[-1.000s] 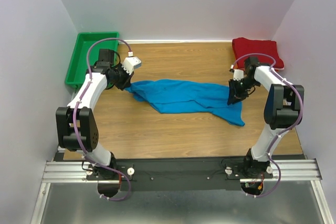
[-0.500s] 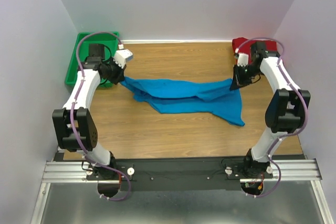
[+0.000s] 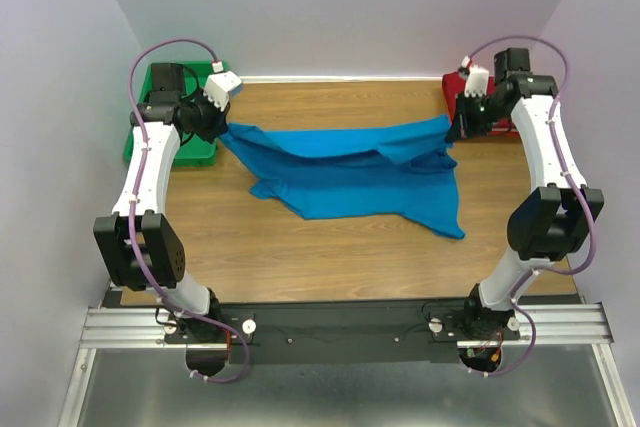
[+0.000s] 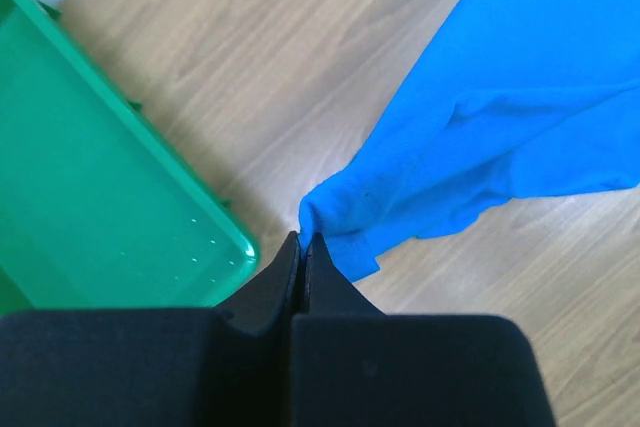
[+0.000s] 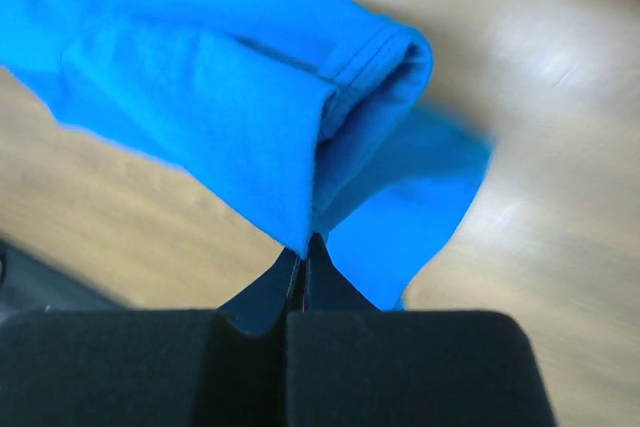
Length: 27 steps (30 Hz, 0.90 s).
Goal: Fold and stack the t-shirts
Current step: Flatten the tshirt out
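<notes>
The left tool (image 3: pixel 218 127) and right tool (image 3: pixel 455 133) each pinch the unfolded blue shirt (image 3: pixel 350 172); the red shirt (image 3: pixel 451 87) lies far right, nothing stacked.

The blue shirt (image 3: pixel 350 172) hangs strung between the left gripper (image 3: pixel 222 129) and the right gripper (image 3: pixel 455 133). It bars the far half of the table (image 3: pixel 300 267) from side to side. Bare wood lies open between the shirt and the arm bases, and in a narrow strip behind it. The tray (image 3: pixel 197 152) fills the far left corner and the red shirt (image 3: pixel 452 85) the far right. Walls (image 3: pixel 340 7) close in the back and both flanks.
</notes>
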Each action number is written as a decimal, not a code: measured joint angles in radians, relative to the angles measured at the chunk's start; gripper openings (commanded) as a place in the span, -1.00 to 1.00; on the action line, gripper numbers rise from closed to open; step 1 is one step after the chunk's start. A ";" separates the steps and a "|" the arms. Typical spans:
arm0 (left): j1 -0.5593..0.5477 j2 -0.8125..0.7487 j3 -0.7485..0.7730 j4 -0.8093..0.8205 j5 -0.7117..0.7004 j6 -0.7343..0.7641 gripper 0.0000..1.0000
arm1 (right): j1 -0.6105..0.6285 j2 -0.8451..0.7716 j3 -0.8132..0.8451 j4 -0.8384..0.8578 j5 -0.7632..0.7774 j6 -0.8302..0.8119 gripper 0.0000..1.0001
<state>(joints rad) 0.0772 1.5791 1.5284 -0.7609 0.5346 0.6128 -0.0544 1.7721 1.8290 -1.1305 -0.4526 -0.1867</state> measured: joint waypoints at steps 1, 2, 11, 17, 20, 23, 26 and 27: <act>0.000 -0.001 -0.011 -0.001 0.000 0.002 -1.00 | 0.000 -0.008 -0.046 -0.002 -0.008 -0.005 -0.99; 0.000 -0.006 -0.034 -0.002 0.000 0.005 -1.00 | 0.000 -0.014 -0.086 -0.010 -0.014 -0.008 -0.99; 0.000 -0.014 -0.161 -0.003 -0.001 0.021 -1.00 | 0.000 -0.071 -0.565 0.029 -0.037 -0.023 -0.87; 0.000 -0.014 -0.209 0.004 -0.002 0.031 -1.00 | 0.000 -0.082 -0.629 0.069 -0.036 -0.026 -0.32; 0.000 -0.014 -0.209 0.008 -0.002 0.031 -1.00 | 0.000 -0.082 -0.629 0.073 -0.035 -0.031 -0.16; 0.000 -0.014 -0.209 0.013 -0.002 0.031 -1.00 | 0.000 -0.074 -0.623 0.072 -0.032 -0.036 -0.17; 0.000 -0.014 -0.209 0.014 -0.002 0.031 -1.00 | 0.001 -0.040 -0.606 0.071 -0.027 -0.043 -0.30; 0.000 -0.013 -0.209 0.014 -0.002 0.032 -1.00 | 0.002 -0.027 -0.605 0.071 -0.026 -0.045 -0.35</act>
<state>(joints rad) 0.0772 1.5661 1.3193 -0.7467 0.5323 0.6445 -0.0528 1.7451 1.2243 -1.0592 -0.4782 -0.2317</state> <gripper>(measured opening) 0.011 0.381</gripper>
